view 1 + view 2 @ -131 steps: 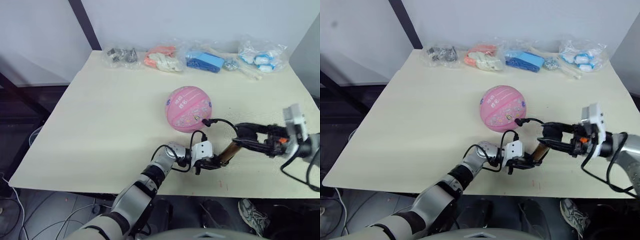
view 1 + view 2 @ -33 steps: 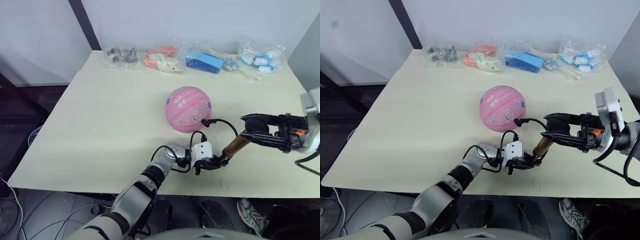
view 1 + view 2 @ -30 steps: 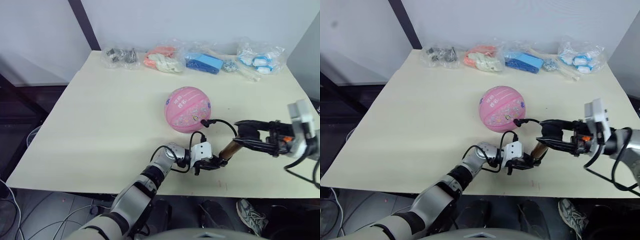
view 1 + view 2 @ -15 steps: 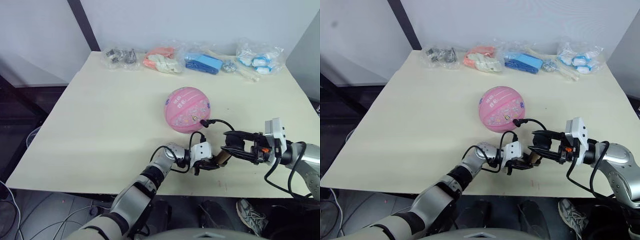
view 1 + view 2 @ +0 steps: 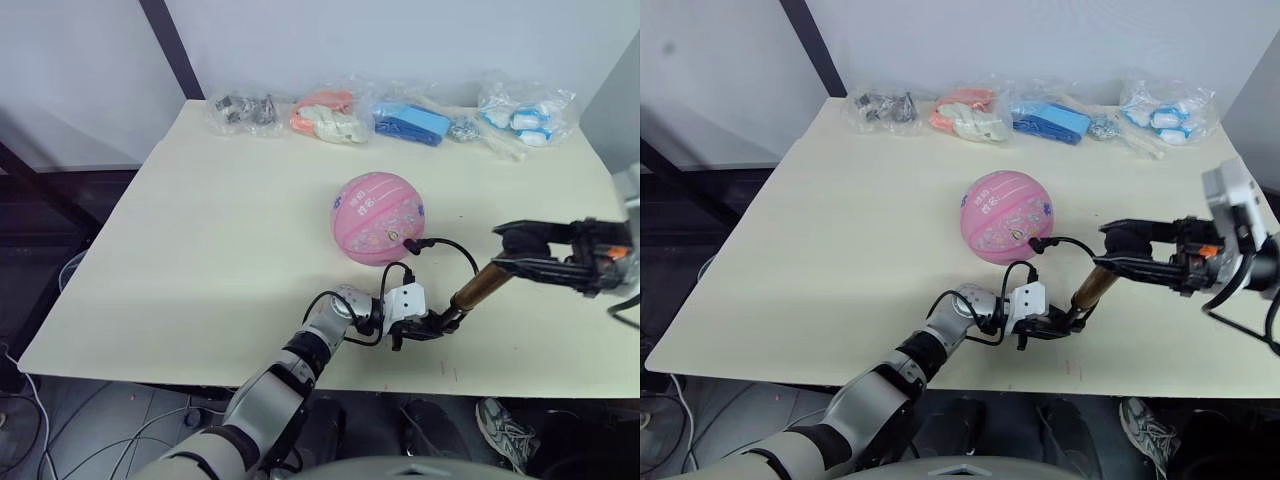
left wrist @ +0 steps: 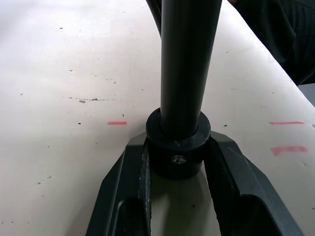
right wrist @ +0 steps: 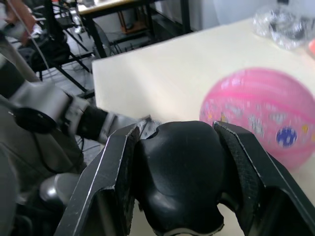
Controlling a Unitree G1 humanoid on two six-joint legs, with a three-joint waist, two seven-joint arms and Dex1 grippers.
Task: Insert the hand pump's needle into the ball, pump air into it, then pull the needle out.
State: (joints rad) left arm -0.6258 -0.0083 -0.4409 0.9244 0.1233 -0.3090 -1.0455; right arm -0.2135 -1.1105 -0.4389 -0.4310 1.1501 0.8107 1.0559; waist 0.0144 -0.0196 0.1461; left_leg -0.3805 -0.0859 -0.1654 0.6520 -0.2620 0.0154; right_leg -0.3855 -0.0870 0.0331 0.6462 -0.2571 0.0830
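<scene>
- My left gripper [image 5: 432, 328] clamps the hand pump [image 5: 478, 287] by its black base cap near the table's front edge, so the barrel can't slide.
- My right gripper [image 5: 1123, 250] is closed round the black handle [image 7: 179, 167], set to stroke along the barrel.
- The thin black hose [image 5: 447, 243] arcs to the pink ball [image 5: 377, 217], mid-table; the needle itself is too small to make out.
- Plastic bags [image 5: 326, 116] line the far edge, well clear.
</scene>
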